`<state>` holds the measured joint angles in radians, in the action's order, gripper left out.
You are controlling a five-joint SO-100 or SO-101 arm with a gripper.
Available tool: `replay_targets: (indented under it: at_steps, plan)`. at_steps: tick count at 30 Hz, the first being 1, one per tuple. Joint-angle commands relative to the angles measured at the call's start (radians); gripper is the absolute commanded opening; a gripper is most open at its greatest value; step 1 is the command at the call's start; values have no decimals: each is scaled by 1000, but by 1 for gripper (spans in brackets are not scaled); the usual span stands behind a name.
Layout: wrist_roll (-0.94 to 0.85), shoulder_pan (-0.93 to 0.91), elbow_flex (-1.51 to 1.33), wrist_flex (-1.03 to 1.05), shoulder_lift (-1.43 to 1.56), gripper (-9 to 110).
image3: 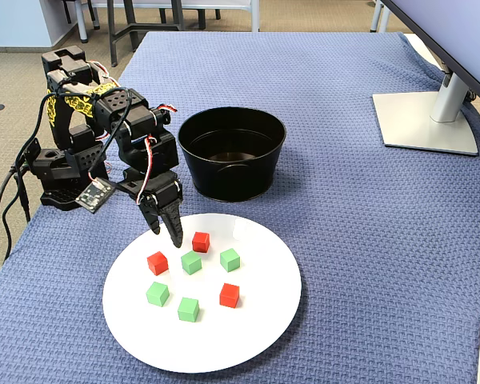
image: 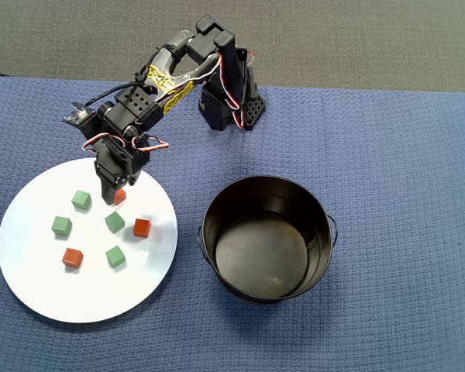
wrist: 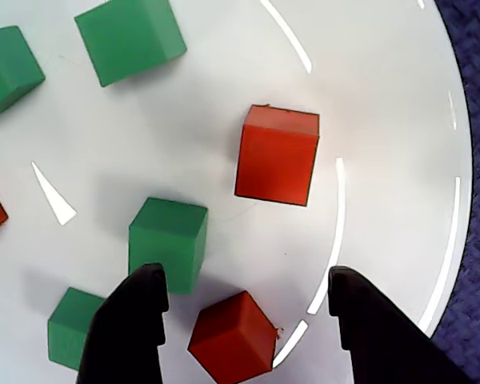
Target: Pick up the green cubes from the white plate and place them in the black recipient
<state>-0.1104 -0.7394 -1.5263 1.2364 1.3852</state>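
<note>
Several green cubes lie on the white plate [image: 31,271] [image3: 248,336] among three red cubes. My gripper [image: 108,194] [wrist: 246,276] [image3: 166,232] hangs open just over the plate's far side, holding nothing. In the wrist view a red cube [wrist: 234,340] lies between the two fingers. One green cube [wrist: 168,240] [image: 115,222] sits just ahead of the left finger, and another [wrist: 72,328] [image: 81,199] lies outside that finger. The black recipient [image: 263,256] [image3: 232,180] stands empty to the right of the plate in the overhead view.
The arm's base [image: 229,108] sits at the back edge of the blue cloth [image: 387,155]. Another red cube [wrist: 278,156] lies ahead of the gripper. In the fixed view, a monitor stand [image3: 424,120] is at the far right.
</note>
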Motion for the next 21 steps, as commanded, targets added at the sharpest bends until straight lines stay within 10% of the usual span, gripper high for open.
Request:
replay_targets:
  at_steps: [1, 21]
  plan:
    - [-31, -12, 49, -51, 17, 17]
    - [-1365, -18, -38, -457, 87, 24]
